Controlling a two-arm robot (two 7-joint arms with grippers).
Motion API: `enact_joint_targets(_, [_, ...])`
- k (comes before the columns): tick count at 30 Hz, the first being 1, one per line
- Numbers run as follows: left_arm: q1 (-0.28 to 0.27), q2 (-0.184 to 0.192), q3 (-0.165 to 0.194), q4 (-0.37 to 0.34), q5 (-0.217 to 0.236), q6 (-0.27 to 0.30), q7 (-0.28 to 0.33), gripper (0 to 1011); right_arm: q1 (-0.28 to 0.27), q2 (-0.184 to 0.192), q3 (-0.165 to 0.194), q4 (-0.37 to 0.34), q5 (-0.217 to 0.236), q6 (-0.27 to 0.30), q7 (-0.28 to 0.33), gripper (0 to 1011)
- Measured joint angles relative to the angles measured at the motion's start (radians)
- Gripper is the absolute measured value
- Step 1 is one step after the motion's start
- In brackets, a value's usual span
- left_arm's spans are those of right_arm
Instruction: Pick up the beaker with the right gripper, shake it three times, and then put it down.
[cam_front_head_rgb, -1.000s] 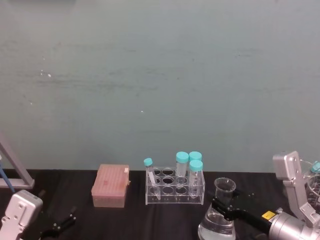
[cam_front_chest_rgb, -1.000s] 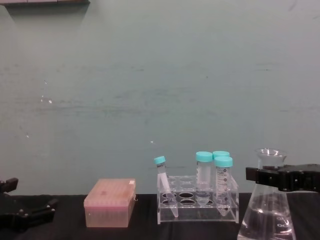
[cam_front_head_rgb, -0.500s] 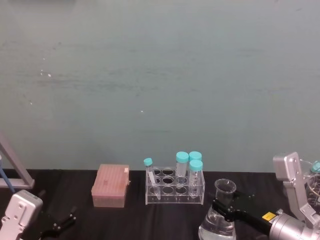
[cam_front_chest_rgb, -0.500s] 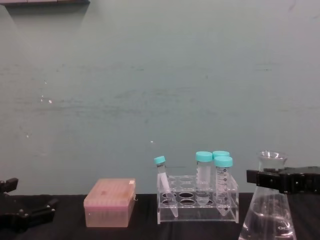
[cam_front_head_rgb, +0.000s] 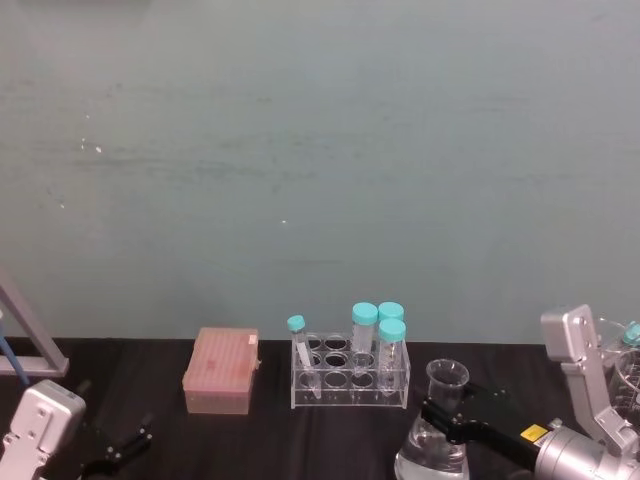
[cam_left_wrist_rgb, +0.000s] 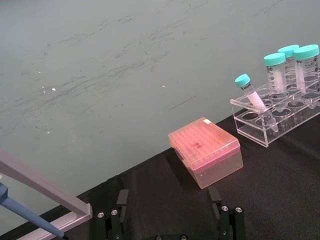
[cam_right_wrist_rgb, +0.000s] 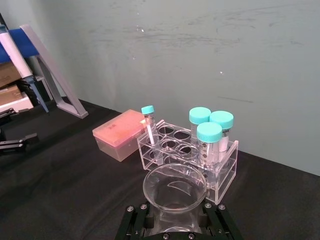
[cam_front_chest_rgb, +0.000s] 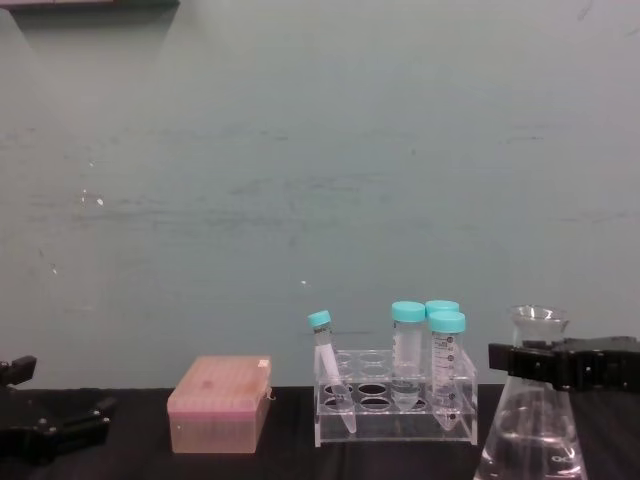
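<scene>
Black surface (cam_front_head_rgb: 300, 440) runs the full width in front of a pale teal wall. On it, left of centre: a pink lidded box (cam_front_head_rgb: 221, 371), closed, standing square to the wall. Just right of the box, apart from it: a clear plastic tube rack (cam_front_head_rgb: 350, 380) holding four teal-capped tubes (cam_front_head_rgb: 364, 335), three upright at the rack's right end, one thinner tube leaning at its left end. Right of the rack and nearer the robot: the beaker (cam_front_head_rgb: 437, 430), clear liquid inside, its base low over the surface; contact cannot be told. Far left: a grey slanted stand (cam_left_wrist_rgb: 47, 192) rests on the surface by the wall.
</scene>
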Motion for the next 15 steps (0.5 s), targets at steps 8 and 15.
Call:
enact_joint_targets(8, [0.000,0.000,0.000,0.000,0.000,0.000,0.000,1000,0.007,-0.004,-0.003,0.010,-0.002,-0.002,0.001,452])
enact_joint_targets(15, [0.000,0.000,0.000,0.000,0.000,0.000,0.000,1000,0.011,-0.009,-0.007,0.018,-0.003,-0.002,0.004,452])
